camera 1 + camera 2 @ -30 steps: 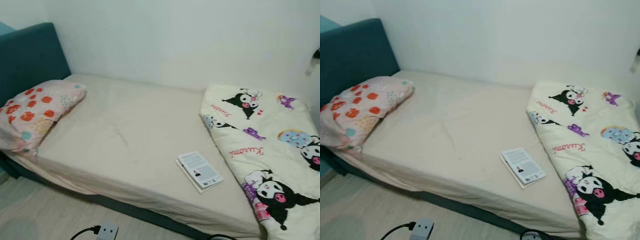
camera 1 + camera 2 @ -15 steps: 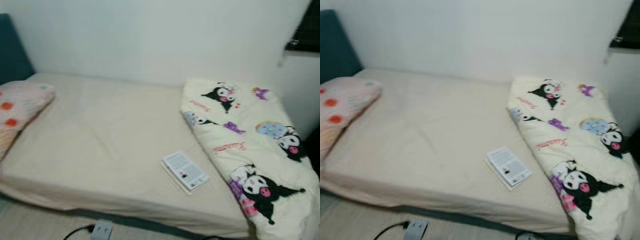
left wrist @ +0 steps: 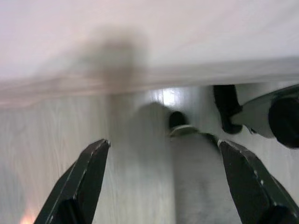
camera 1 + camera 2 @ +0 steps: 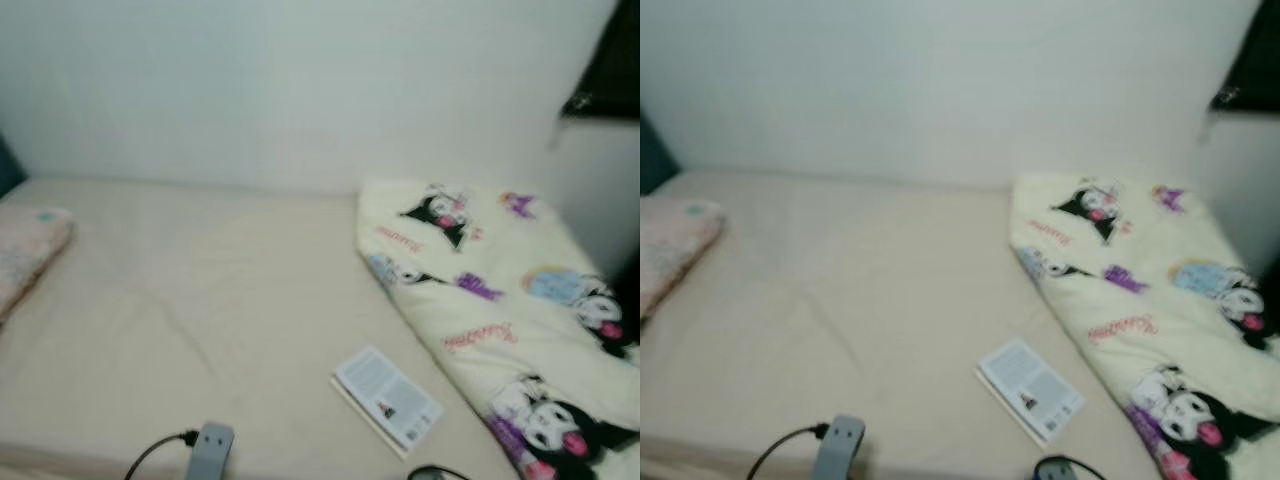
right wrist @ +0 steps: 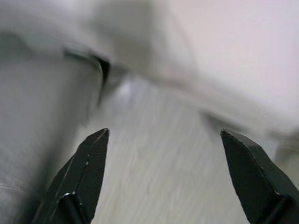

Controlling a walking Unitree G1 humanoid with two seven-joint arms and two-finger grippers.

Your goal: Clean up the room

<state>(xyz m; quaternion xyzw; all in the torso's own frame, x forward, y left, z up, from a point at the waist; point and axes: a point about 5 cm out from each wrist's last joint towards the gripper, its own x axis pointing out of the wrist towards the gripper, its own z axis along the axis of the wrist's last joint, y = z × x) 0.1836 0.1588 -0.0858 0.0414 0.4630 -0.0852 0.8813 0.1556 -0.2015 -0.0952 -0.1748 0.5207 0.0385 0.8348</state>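
Still approaching the bed, both arms hanging low and empty.

Each end effector, left end effector and right end effector, has its fingers spread wide over bare floor beside the bed, pinching nothing. The book lies up on the sheet, well ahead of both, just beside the folded quilt. Likely risks: blurred views spoiling the aim, or the bed edge snagging a wrist camera and its cable.

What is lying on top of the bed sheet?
On the beige sheet lie a book, a cartoon-print duvet and a pillow. Anything under the duvet is covered.
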